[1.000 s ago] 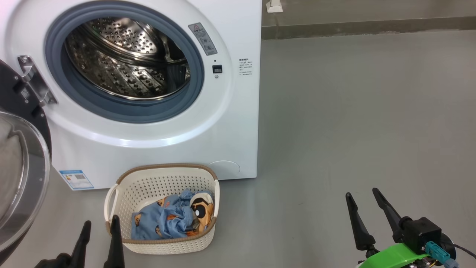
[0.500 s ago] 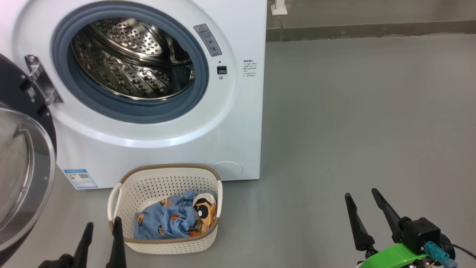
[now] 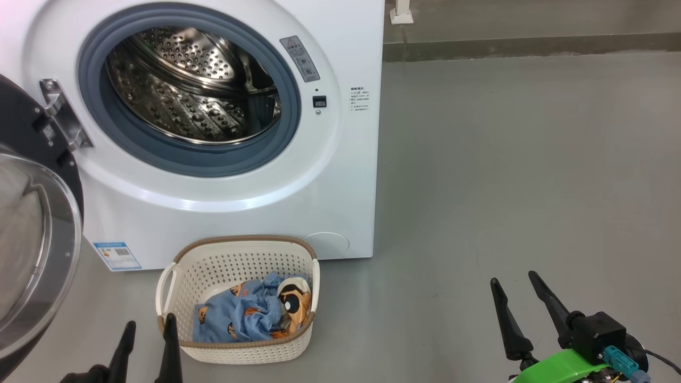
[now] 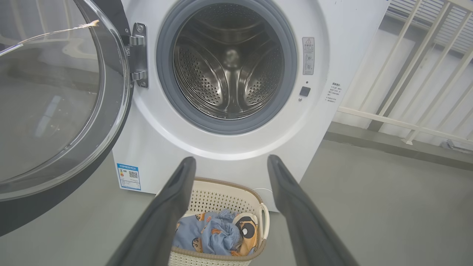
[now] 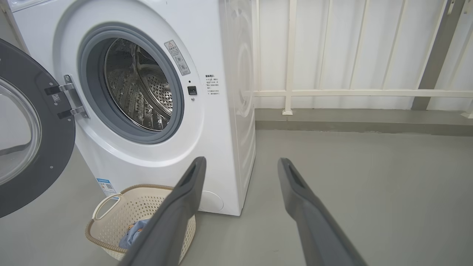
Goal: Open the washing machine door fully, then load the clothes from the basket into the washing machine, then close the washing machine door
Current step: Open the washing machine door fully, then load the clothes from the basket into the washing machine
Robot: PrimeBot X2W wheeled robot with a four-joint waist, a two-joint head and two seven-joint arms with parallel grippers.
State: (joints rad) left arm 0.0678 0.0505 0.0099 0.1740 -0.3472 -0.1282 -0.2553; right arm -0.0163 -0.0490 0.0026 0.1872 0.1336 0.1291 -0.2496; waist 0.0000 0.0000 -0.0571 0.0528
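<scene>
I can make out no words from here. On the washing machine (image 3: 346, 181) front, a grey label (image 3: 299, 58) with a red warning triangle sits at two o'clock of the drum opening (image 3: 186, 90). A block of tiny print (image 3: 359, 99) is at three o'clock, and a blue sticker (image 3: 117, 255) with a QR code at seven.

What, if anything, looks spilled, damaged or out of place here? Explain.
Nothing stands out. The washing machine door hangs open, and the clothes lie bunched inside the upright basket, none over its rim.

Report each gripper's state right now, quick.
Left gripper: jaws open, holding nothing.
Right gripper: jaws open, holding nothing.
</scene>
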